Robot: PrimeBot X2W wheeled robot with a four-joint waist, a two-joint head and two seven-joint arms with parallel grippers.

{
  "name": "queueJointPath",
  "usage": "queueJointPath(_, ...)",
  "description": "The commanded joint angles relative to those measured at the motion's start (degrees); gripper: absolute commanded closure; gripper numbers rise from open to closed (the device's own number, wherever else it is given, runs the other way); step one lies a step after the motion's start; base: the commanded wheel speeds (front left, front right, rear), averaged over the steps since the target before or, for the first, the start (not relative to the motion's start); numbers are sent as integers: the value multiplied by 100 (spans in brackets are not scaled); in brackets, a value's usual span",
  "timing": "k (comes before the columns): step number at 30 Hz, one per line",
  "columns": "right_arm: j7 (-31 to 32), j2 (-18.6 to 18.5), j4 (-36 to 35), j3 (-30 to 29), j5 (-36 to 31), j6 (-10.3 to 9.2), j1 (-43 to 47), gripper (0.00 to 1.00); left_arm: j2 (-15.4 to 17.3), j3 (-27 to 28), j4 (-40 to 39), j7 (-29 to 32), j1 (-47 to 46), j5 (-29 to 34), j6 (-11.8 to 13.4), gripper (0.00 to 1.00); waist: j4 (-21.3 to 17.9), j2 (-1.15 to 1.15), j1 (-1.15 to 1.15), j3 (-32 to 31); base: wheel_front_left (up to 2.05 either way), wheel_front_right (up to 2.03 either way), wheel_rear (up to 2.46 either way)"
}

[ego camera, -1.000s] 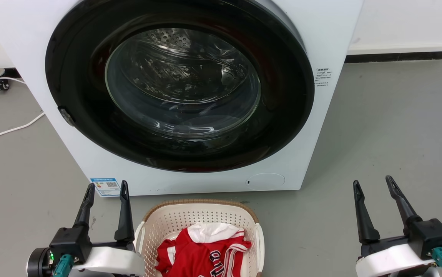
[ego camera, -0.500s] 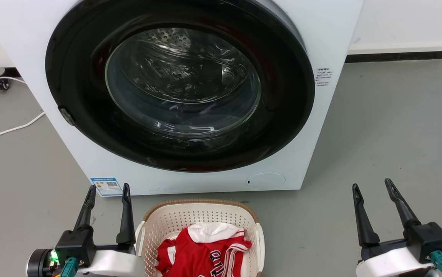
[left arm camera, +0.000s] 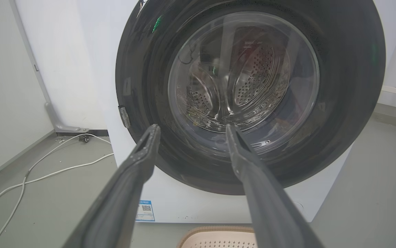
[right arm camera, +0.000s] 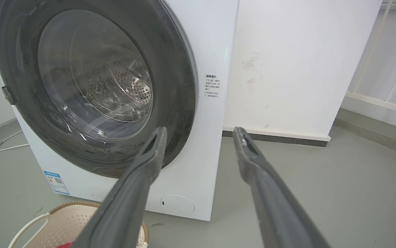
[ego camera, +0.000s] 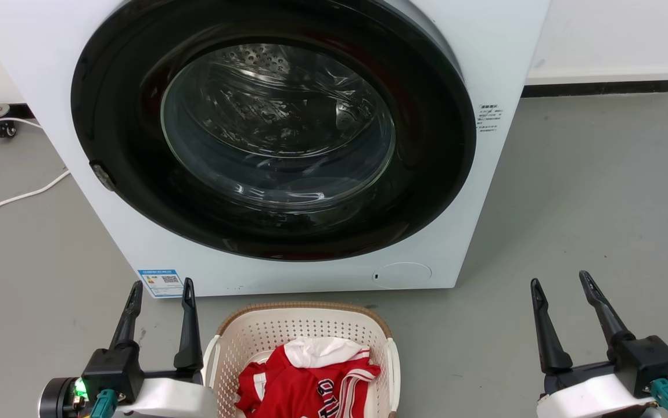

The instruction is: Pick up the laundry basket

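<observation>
Left arm (ego camera: 165,397) and right arm (ego camera: 589,395) sit low, jaws spread, empty.

Left gripper (ego camera: 161,282), right gripper (ego camera: 559,277) both holding still near head view's bottom edge

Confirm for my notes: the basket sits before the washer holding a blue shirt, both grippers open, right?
No: the shirt is red, as the head view shows. The basket does sit before the washer, left gripper and right gripper open.

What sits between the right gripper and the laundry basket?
In the head view, just grey floor lies between the right gripper and the laundry basket.
</observation>
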Motion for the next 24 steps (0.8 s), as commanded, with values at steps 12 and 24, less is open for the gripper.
queueJointPath(12,-11,-15,223,130,194,-2,-145,0,15,221,182,-16,-152,-75,-145,0,-47,0,0,137,0,0,0)
queueJointPath(24,-11,-14,1355,877,348,-3,-1145,0,295,598,1559,-15,-1147,80,-437,0,-95,0,0,923,0,0,0)
